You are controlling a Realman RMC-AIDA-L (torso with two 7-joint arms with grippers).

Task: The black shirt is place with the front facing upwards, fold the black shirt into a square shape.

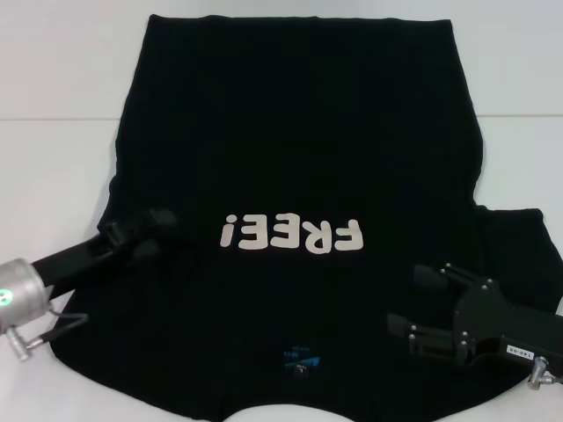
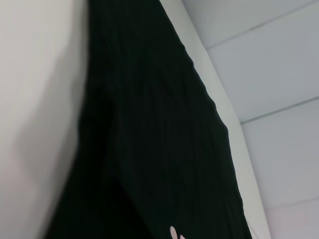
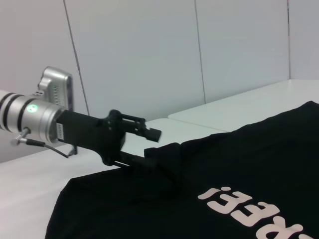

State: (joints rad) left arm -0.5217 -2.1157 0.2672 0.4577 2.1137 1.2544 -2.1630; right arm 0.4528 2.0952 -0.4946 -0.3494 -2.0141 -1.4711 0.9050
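The black shirt (image 1: 299,132) lies flat on the white table (image 1: 53,158), front up, with the off-white "FREE!" lettering (image 1: 292,235) at its middle and the small blue neck label (image 1: 303,362) near the front edge. My left gripper (image 1: 167,224) is low over the shirt's left shoulder, where the sleeve is folded inward. In the right wrist view the left gripper (image 3: 154,147) is open, its lower finger against a raised fold of cloth (image 3: 167,152). My right gripper (image 1: 422,303) is open and empty above the shirt's right shoulder, beside the spread right sleeve (image 1: 519,237). The left wrist view shows shirt cloth (image 2: 159,149), white table and pale wall.
White table surface (image 1: 519,105) lies bare on both sides of the shirt and behind it. A pale panelled wall (image 3: 149,59) stands beyond the table on the left side.
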